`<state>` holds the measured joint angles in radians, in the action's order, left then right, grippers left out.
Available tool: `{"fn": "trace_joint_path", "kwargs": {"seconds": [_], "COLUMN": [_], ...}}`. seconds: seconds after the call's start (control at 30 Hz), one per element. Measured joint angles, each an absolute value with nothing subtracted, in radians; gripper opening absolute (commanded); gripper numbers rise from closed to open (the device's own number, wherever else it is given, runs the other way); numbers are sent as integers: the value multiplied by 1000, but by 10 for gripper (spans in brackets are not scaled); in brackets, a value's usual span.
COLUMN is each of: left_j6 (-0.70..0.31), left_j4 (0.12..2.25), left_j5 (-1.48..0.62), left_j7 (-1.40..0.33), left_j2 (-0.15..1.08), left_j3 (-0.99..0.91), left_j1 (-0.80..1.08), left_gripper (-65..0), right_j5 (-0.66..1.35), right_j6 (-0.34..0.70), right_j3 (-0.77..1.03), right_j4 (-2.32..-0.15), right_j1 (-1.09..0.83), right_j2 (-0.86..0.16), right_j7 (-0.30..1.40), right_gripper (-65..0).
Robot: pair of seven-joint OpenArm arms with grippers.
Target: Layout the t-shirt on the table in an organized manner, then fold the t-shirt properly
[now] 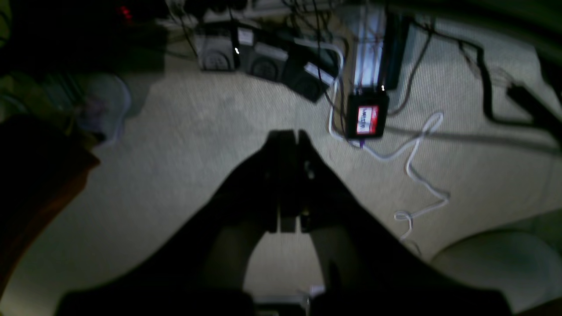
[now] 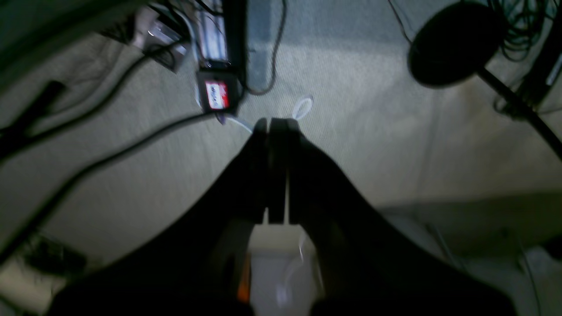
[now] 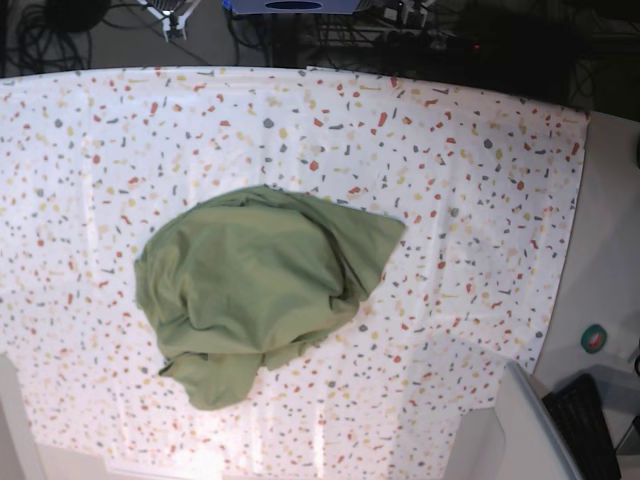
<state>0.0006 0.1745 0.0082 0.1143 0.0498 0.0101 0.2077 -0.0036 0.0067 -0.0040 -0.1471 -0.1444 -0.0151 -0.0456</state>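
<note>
The right gripper has its jaws pressed together on nothing, above carpeted floor strewn with cables. On the speckled counter, the t-shirt lies crumpled in a heap near the middle. The left gripper also has its jaws pressed together, empty.

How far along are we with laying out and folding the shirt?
Nothing looks done yet. The t-shirt lies in a crumpled heap near the middle of the table, not spread out. Nothing is in hand: the left gripper and right gripper are both shut, empty, and pointed at the floor. Spreading flat and folding remain.
</note>
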Motion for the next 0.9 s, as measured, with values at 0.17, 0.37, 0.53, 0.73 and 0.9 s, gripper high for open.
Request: {"fn": "trace_joint_path", "kwargs": {"seconds": [0.17,0.37,0.53,0.73,0.9], "left_j6": [1,1,1,1,1], "left_j4": [175,175,175,181,186], "left_j5": [12,11,10,2,4], "left_j7": [114,115,116,115,122], "left_j2": [50,50,50,50,50], "left_j3": [10,6,5,1,7], "left_j1": [203,201,197,203,218], "left_gripper": [-650,-650,-650,-650,-650], "right_j5": [-4,-4,-4,-4,-2], "right_j6": [7,7,7,7,7], "right_j3": [-4,-4,-4,-4,1], "right_j4": [-147,-147,-147,-203,-210], "right_j1": [-136,-134,-133,-136,-136], "right_j2": [-3,-8,-8,-16,-43], "right_j7": [-8,-29,-30,-23,6], "right_gripper": [-650,-650,-650,-650,-650]}}
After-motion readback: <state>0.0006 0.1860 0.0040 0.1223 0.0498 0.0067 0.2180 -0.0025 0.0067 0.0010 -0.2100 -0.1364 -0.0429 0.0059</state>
